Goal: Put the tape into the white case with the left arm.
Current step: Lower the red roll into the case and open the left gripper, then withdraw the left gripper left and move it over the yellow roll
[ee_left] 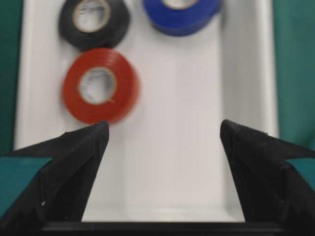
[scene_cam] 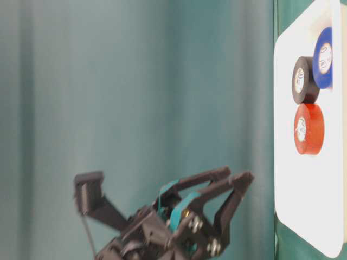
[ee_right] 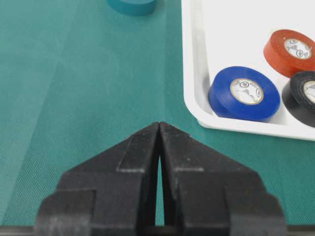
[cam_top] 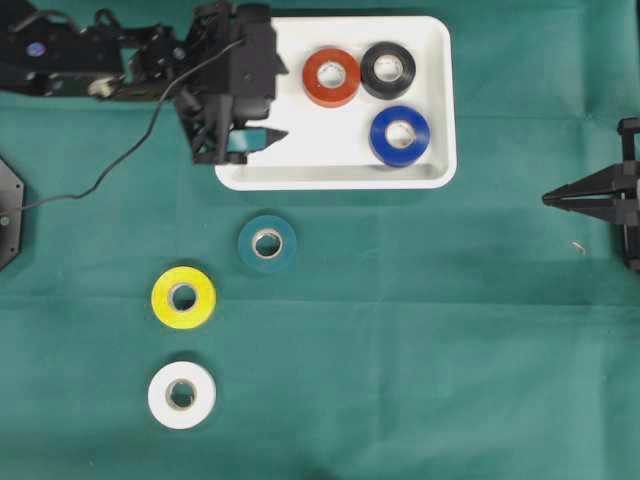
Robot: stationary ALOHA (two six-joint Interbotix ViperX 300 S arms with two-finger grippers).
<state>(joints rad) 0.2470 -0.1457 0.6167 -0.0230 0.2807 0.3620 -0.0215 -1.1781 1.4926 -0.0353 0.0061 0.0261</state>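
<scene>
The white case [cam_top: 330,172] lies at the top centre and holds a red tape roll [cam_top: 331,76], a black roll [cam_top: 388,69] and a blue roll [cam_top: 400,135]. On the cloth below it lie a teal tape roll [cam_top: 267,243], a yellow roll [cam_top: 183,297] and a white roll [cam_top: 182,394]. My left gripper [cam_top: 280,100] hovers over the case's left end, open and empty. In the left wrist view its fingers [ee_left: 163,125] stand wide apart over the bare case floor [ee_left: 172,162], just short of the red roll [ee_left: 100,92]. My right gripper [cam_top: 560,198] sits at the right edge, shut.
A thin black cable [cam_top: 120,165] trails from the left arm across the green cloth. A black mount [cam_top: 8,210] sits at the left edge. The right wrist view shows the case's corner [ee_right: 197,115] and the blue roll [ee_right: 244,93] ahead of the right gripper [ee_right: 160,127].
</scene>
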